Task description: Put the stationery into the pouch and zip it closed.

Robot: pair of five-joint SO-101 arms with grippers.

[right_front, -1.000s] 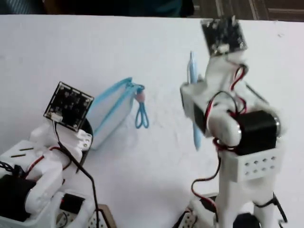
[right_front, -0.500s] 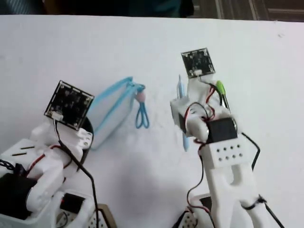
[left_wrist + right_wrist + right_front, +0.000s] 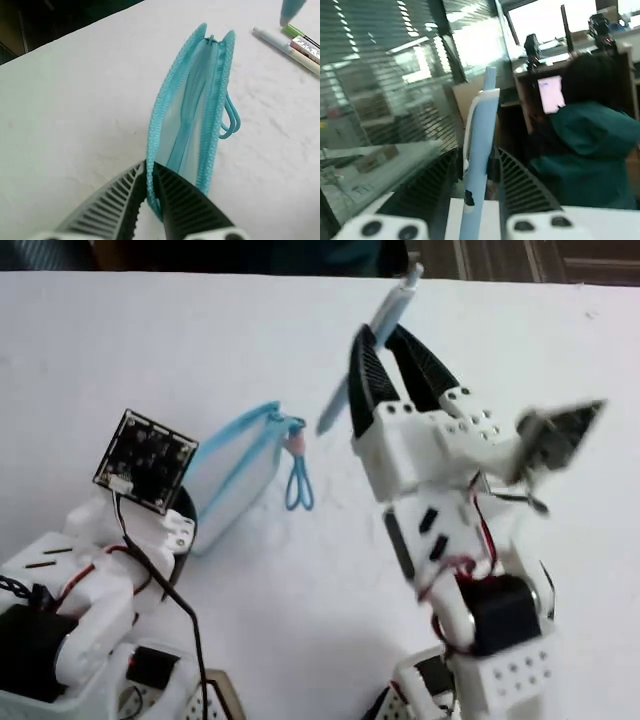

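While pouch (image 3: 235,472) lies unzipped on table (image 3: 120,340), task is judged barely begun.

High view: blue pen (image 3: 392,302) is held aloft, pinched by right gripper (image 3: 376,337); arm raised, well apart from pouch.

Left wrist view: near rim of pouch is clamped by left gripper (image 3: 149,170); markers (image 3: 280,42) are left on table beyond. Pouch contents cannot be told.

Right wrist view: pen is gripped between jaws, wrist tipped up towards room. Insertion and zipping are left.

Left gripper (image 3: 150,169) pinched, right gripper (image 3: 379,336) raised — clamped
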